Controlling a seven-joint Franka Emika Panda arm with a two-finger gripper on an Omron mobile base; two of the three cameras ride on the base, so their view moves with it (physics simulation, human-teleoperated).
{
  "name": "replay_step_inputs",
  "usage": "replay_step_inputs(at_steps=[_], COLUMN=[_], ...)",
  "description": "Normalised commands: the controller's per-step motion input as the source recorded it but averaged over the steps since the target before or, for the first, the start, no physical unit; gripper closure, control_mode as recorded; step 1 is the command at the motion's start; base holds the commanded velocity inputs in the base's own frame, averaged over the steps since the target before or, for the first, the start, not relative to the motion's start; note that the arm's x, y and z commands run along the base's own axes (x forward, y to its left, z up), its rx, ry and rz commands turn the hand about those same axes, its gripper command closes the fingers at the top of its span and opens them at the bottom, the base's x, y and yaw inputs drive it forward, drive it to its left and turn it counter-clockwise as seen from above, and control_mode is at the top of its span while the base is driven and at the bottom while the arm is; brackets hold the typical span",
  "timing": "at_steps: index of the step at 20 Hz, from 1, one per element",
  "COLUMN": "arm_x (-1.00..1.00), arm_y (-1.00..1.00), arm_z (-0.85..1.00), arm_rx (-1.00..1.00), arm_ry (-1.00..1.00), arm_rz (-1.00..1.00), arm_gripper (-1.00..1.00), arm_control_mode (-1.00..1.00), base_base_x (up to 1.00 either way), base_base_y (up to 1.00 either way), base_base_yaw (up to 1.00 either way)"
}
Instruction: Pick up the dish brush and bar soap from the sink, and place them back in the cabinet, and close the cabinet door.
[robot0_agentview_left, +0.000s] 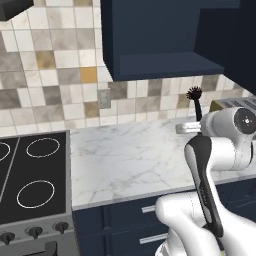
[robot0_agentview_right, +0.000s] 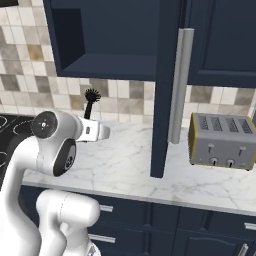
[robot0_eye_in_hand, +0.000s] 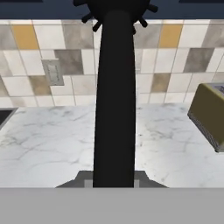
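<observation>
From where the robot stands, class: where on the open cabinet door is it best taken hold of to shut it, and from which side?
Grip the cabinet door by its long vertical silver bar handle, around mid-height, approaching from the toaster side. The bar stands proud there, so fingers could probably close across it.

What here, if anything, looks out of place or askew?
Only the dish brush: it stands upright in mid-air above the marble counter, bristle head up, clamped in the shut gripper. The cabinet door hangs open, edge-on. The toaster sits square; nothing looks spilled or damaged.
</observation>
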Motion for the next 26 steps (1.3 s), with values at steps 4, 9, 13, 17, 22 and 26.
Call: replay_step_inputs(at_steps=[4, 9, 13, 17, 22, 26], arm_x=[0.0, 0.0, 0.0, 0.0, 0.0, 0.16], arm_y=[-0.1, -0.01, 0.0, -0.01, -0.05, -0.02], arm_z=[0.23, 0.33, 0.43, 0.49, 0.35, 0.16], arm_rx=[0.0, 0.0, 0.0, 0.0, 0.0, 0.0], arm_ry=[-0.14, -0.05, 0.0, 0.0, 0.0, 0.0], arm_rz=[0.0, 0.0, 0.0, 0.0, 0.0, 0.0], arm_gripper=[1.0, 1.0, 1.0, 1.0, 1.0, 1.0], arm_control_mode=[-1.0, -1.0, -1.0, -1.0, -1.0, -1.0], base_base_x=[0.0, 0.0, 0.0, 0.0, 0.0, 0.0], base_base_y=[0.0, 0.0, 0.0, 0.0, 0.0, 0.0], base_base_yaw=[0.0, 0.0, 0.0, 0.0, 0.0, 0.0])
